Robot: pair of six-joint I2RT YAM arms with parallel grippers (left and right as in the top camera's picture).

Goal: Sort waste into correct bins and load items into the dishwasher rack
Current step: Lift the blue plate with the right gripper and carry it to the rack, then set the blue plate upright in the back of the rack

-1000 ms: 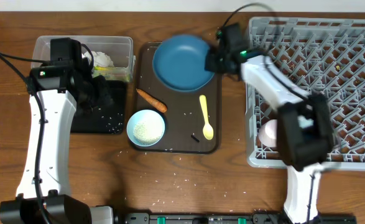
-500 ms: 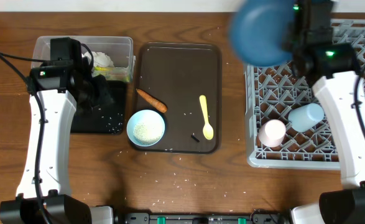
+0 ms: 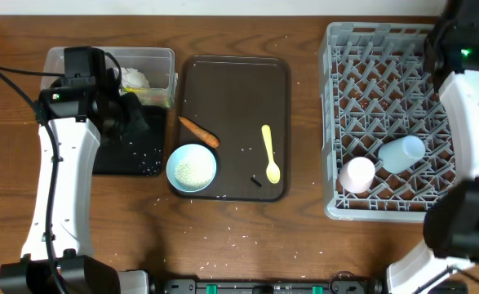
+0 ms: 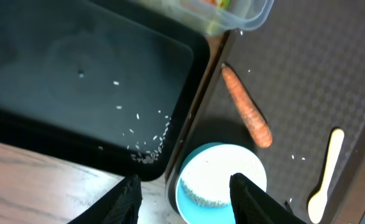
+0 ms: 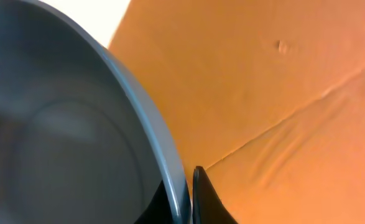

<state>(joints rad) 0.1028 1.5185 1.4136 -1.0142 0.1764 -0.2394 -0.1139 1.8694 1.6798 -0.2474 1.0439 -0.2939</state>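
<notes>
Loading step in hand; my right gripper (image 5: 183, 198) is clamped on the dark blue plate (image 5: 58, 137) by its rim, raised over the far corner of the dishwasher rack (image 3: 361, 98); left gripper (image 4: 185, 196) is part open, well left of the rack; next, I judge: lower the plate upright between pegs

- The counter (image 3: 304, 245) is brown wood with visible grain.
- A clear tub (image 3: 153, 52) sits at its back left.
- A black tray (image 3: 113, 163) lies just in front of the tub.
- A brown serving tray (image 3: 239, 90) lies just beside both, to their right.
- The grey dishwasher rack (image 3: 330, 106) fills the right side, a strip of bare wood between it and the serving tray.
- Loose white rice grains (image 3: 241, 239) are scattered on the wood in front of the serving tray.
</notes>
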